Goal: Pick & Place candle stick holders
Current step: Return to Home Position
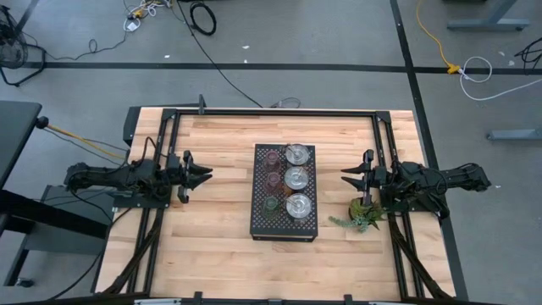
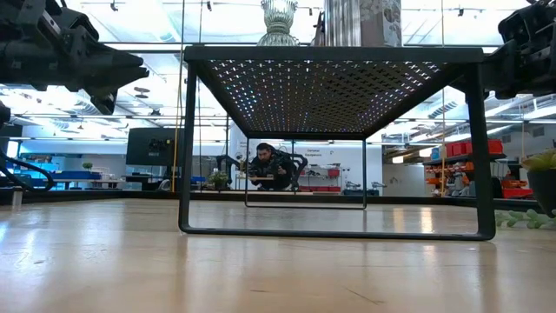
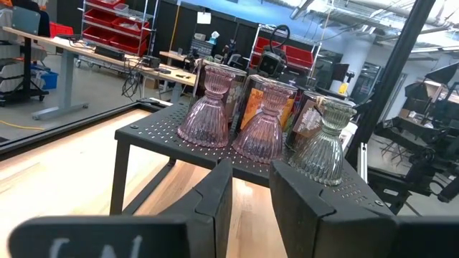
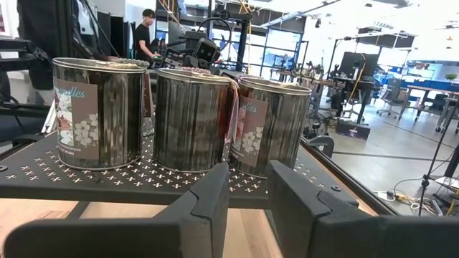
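Observation:
Six candle stick holders stand on a black perforated stand [image 1: 261, 222] at the table's middle. Two pinkish ones [image 1: 271, 157] [image 1: 272, 180] and an olive-green one [image 1: 271, 204] form the left row. Three wider silvery ones [image 1: 296, 154] [image 1: 296, 178] [image 1: 298, 206] form the right row. My left gripper [image 1: 206, 175] hovers left of the stand, pointing at it, with a narrow gap between its fingers [image 3: 251, 168], and holds nothing. My right gripper [image 1: 345, 178] hovers right of the stand, facing the silvery holders [image 4: 190, 118], also narrowly open [image 4: 248, 172] and holding nothing.
A small green potted plant [image 1: 364, 216] stands on the table just near-side of my right gripper. The stand is raised on legs [image 2: 187, 148] with open space beneath it. Bare wood lies left of and in front of the stand. A person [image 2: 271, 165] sits in the room behind.

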